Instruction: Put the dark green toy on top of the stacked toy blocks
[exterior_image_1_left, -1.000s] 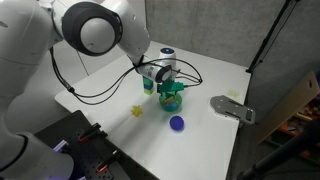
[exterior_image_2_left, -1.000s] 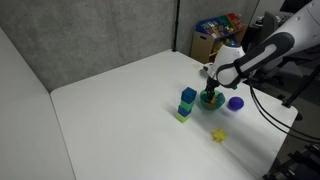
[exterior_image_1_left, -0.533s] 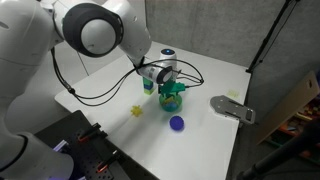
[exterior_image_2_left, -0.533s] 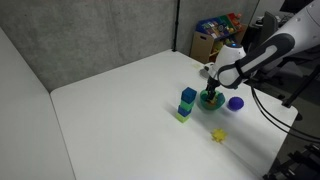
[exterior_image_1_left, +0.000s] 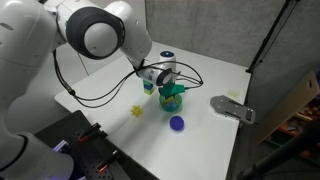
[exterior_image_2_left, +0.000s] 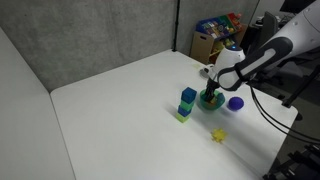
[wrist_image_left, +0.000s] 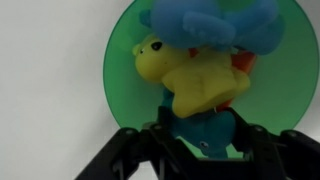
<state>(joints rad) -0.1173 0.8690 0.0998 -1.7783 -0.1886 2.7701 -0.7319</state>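
Note:
The dark green toy (wrist_image_left: 205, 135), a teal lump, lies in the bright green bowl (wrist_image_left: 125, 75) under a yellow toy (wrist_image_left: 195, 80) and a blue plush (wrist_image_left: 210, 20). My gripper (wrist_image_left: 203, 150) is lowered into the bowl, with its black fingers closing around the dark green toy. In both exterior views the gripper (exterior_image_1_left: 170, 92) (exterior_image_2_left: 211, 95) sits over the bowl (exterior_image_1_left: 173, 102) (exterior_image_2_left: 210, 101) and hides the toy. The stacked toy blocks (exterior_image_2_left: 187, 103), blue over light green, stand just beside the bowl. They are partly hidden behind the gripper in an exterior view (exterior_image_1_left: 148, 87).
A dark blue ball (exterior_image_1_left: 177, 124) (exterior_image_2_left: 236, 102) and a small yellow toy (exterior_image_1_left: 137, 111) (exterior_image_2_left: 218, 134) lie on the white table near the bowl. A grey flat fixture (exterior_image_1_left: 232, 107) sits toward one table edge. Boxes (exterior_image_2_left: 215, 35) stand behind the table.

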